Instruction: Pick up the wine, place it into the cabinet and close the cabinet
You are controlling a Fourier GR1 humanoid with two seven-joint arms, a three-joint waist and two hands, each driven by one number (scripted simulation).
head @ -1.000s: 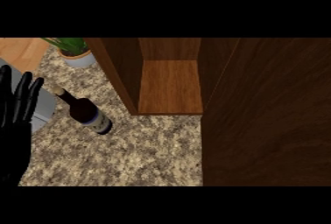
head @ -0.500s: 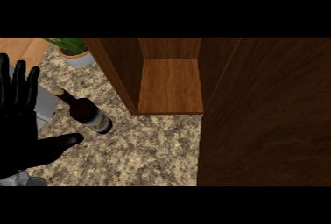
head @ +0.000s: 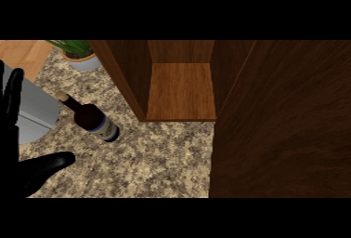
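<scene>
A dark wine bottle point(head: 90, 119) with a pale label and a light cap stands on the speckled stone counter point(head: 158, 158), its neck leaning toward the upper left. My left hand point(head: 15, 173) shows at the left edge, open, fingers point(head: 12, 95) straight and the thumb point(head: 49, 163) spread toward the bottle. The hand is left of and below the bottle and does not touch it. The wooden cabinet point(head: 182, 93) stands open to the bottle's right with a bare shelf. My right hand is out of sight.
The cabinet's dark wooden door point(head: 281, 121) hangs open and fills the right side. A potted green plant point(head: 81, 56) stands at the back left. A grey block point(head: 31, 111) lies behind my hand at the left edge.
My left hand came further into view from the left, its thumb appearing below the bottle, then slid slightly back left. The bottle and cabinet have not moved.
</scene>
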